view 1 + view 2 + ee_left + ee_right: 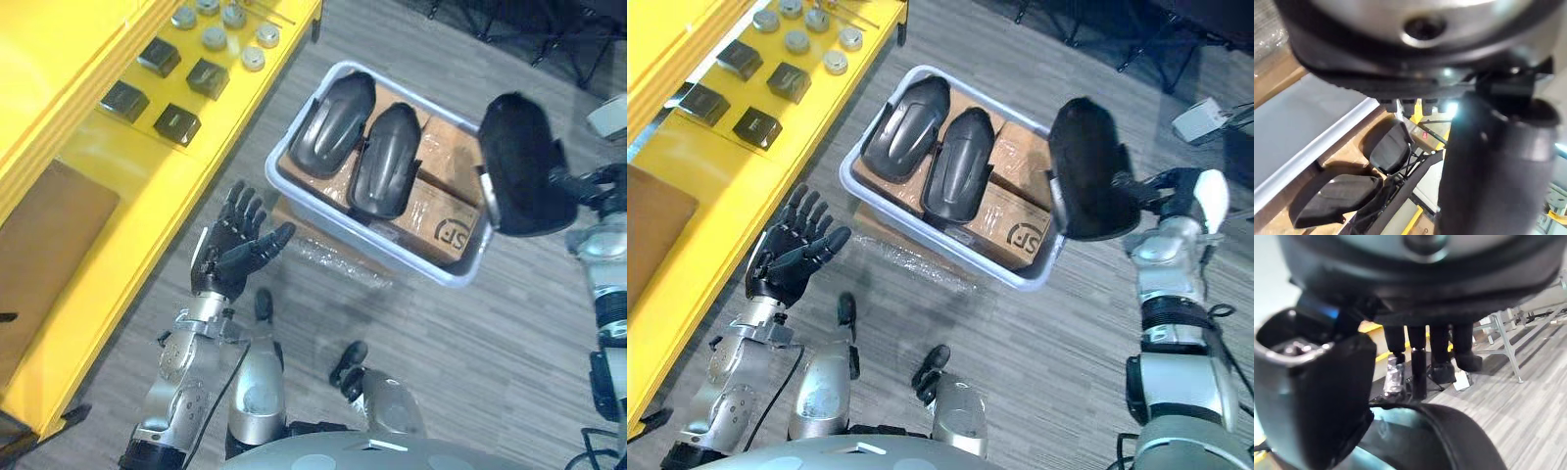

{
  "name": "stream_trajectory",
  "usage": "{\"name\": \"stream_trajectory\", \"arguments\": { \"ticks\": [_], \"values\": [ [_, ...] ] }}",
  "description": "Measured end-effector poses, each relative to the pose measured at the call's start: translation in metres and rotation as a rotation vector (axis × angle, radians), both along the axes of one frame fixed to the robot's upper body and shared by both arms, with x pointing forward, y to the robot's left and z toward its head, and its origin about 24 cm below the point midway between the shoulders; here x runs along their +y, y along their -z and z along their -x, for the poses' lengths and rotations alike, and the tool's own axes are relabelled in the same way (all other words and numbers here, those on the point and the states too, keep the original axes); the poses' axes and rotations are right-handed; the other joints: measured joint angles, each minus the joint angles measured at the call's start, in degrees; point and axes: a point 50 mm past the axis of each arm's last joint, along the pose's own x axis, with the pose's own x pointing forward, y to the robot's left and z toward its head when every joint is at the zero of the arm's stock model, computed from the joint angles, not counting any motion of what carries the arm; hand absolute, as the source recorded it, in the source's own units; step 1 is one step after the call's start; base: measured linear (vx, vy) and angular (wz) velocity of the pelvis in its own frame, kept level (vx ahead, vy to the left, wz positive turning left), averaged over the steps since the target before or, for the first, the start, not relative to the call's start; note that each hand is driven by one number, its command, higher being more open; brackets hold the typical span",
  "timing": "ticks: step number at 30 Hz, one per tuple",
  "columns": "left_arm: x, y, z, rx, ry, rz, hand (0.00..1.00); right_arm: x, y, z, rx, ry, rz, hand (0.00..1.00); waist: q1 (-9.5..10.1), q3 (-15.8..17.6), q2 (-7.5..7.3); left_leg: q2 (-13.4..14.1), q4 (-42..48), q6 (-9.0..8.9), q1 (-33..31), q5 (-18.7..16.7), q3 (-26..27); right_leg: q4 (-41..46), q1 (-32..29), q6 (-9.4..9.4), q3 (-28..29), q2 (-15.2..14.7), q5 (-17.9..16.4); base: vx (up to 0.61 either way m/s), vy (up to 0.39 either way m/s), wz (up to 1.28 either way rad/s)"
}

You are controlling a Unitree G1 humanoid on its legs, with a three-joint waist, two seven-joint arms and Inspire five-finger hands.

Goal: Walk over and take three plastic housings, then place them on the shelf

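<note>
Where the right hand (1176, 191) sits: upper right of the frame, its arm entering from the right edge.
Right hand state: closed on the edge of the held housing (1085, 171) – thumb (1312, 396) on one face, fingers (1418, 367) hooked over the other, as the right wrist view shows.
Held housing position: upper right of the frame, black, standing on end, its outline overlapping the right corner of the bin.
Bin (456, 277): pale grey plastic, upper centre of the frame, on a cardboard box on the grey plank floor.
Bin contents: left housing (333, 122) and right housing (384, 162), black, side by side, domed face up – both lying on cardboard boxes (436, 220).
Left hand (235, 245): lower left of centre, palm facing right, fingers straight and spread, holding nothing.
Shelf (147, 206): yellow, along the left side of the frame, just beside the left hand.
Shelf load: black blocks (176, 123) and silver discs (214, 37) at upper left; brown board (44, 245) at the left edge.
</note>
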Motion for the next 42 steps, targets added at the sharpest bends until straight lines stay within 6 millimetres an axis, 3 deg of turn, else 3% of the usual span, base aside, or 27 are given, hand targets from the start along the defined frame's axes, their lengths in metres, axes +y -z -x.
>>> {"name": "stream_trajectory", "arguments": {
  "ticks": [5,8,11,13,15,16,22,29,36,42],
  "values": [
    [-0.004,-0.006,-0.008,-0.009,0.035,0.05,1.0,0.008,-0.007,-0.004,-0.054,-0.009,0.022,0.0,-0.2,-0.3,0.25,-0.01,-1.23,0.23,0.54,0.34,0.51,-2.63,0.81,0.22,0.1,0.46,1.47,0.0,0.007,-0.02],
    [-0.01,-0.002,-0.012,0.044,0.102,0.147,1.0,0.02,-0.03,-0.01,-0.146,-0.037,0.123,0.0,-0.42,-0.82,0.51,-0.04,-3.18,0.36,1.44,0.94,1.25,-4.56,1.14,0.23,0.58,1.03,2.75,-0.01,0.02,-0.11],
    [-0.027,0.007,-0.02,0.115,0.189,0.166,1.0,0.048,-0.064,-0.017,-0.284,-0.146,0.253,0.0,-0.86,-1.14,1.03,-0.34,-5.3,0.33,3.22,1.6,3.02,-5.94,1.53,0.48,1.82,1.12,3.81,0.0,0.034,-0.21],
    [-0.042,0.01,-0.025,0.157,0.266,0.189,1.0,0.076,-0.088,-0.017,-0.399,-0.259,0.351,0.0,-2.41,-1.9,0.97,-1.02,-5.29,0.37,3.91,1.62,3.88,-6.65,2.17,0.82,2.21,0.82,4.21,0.02,0.044,-0.11],
    [-0.053,0.012,-0.028,0.19,0.318,0.208,1.0,0.097,-0.093,-0.015,-0.475,-0.333,0.392,0.0,-3.22,-3.86,0.9,-1.11,-5.29,0.37,4.54,1.63,5.52,-7.08,2.35,1.0,2.96,0.65,4.42,0.06,0.024,-0.2],
    [-0.058,0.013,-0.03,0.2,0.336,0.222,1.0,0.11,-0.092,-0.014,-0.508,-0.383,0.418,0.0,-3.6,-4.76,0.82,-1.17,-5.3,0.37,5.75,1.62,6.74,-7.48,3.25,1.2,3.36,0.46,4.54,0.08,0.003,-0.27],
    [-0.077,0.017,-0.046,0.268,0.364,0.343,1.0,0.143,-0.069,-0.006,-0.533,-0.547,0.394,0.0,-6.59,-10.96,1.71,-1.59,-5.47,-0.1,9.07,1.29,9.86,-7.87,5.06,1.48,5.09,-0.15,4.71,0.04,0.005,-0.23],
    [-0.084,0.021,-0.058,0.291,0.322,0.392,1.0,0.163,-0.043,0.002,-0.459,-0.683,0.327,0.0,-9.18,-13.89,4.29,-0.8,-5.66,-0.29,11.04,0.26,12.09,-11.15,6.15,1.46,6.99,1.01,6.64,-0.05,0.017,-0.19],
    [-0.084,0.012,-0.066,0.22,0.278,0.424,1.0,0.18,-0.019,0.007,-0.373,-0.778,0.251,0.0,-9.49,-16.06,4.74,-0.75,-5.67,-0.6,11.61,-0.35,12.85,-13.91,7.25,1.32,7.11,1.3,7.9,-0.02,0.019,-0.08],
    [-0.084,0.021,-0.066,0.243,0.239,0.451,1.0,0.203,-0.005,0.011,-0.345,-0.879,0.172,0.0,-9.45,-17.67,4.63,-1.04,-5.65,-0.09,11.92,0.01,12.93,-14.75,7.78,1.46,7.33,1.21,9.2,0.04,0.011,-0.02]
  ]
}}
